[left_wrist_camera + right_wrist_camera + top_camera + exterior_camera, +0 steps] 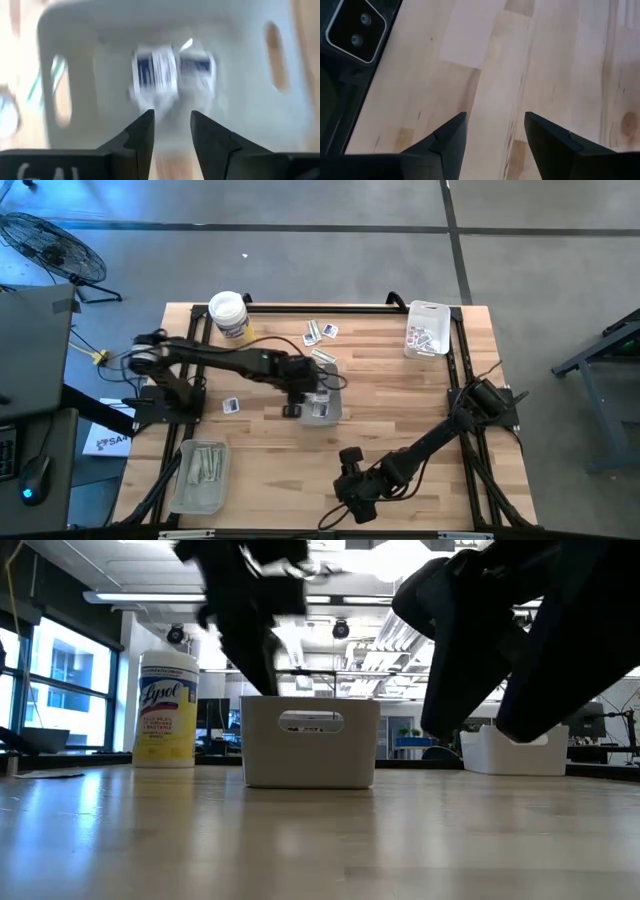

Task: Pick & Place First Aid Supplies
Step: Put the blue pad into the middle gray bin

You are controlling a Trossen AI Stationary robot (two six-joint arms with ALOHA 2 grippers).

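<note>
The left tool (303,402) hangs over the clear plastic tray (328,415) at the middle of the wooden surface (400,410). Its fingers (142,137) stand apart, released, with nothing between them. Below them in the tray lie two white packets with blue print (156,72). More first aid packets (320,332) lie loose on the far side of the surface, and one small packet (230,406) sits left of the tray. A Lysol tub (229,314) stands at the far left. The right tool (495,132) waits low over bare wood near the front edge, fingers partly open and empty.
</note>
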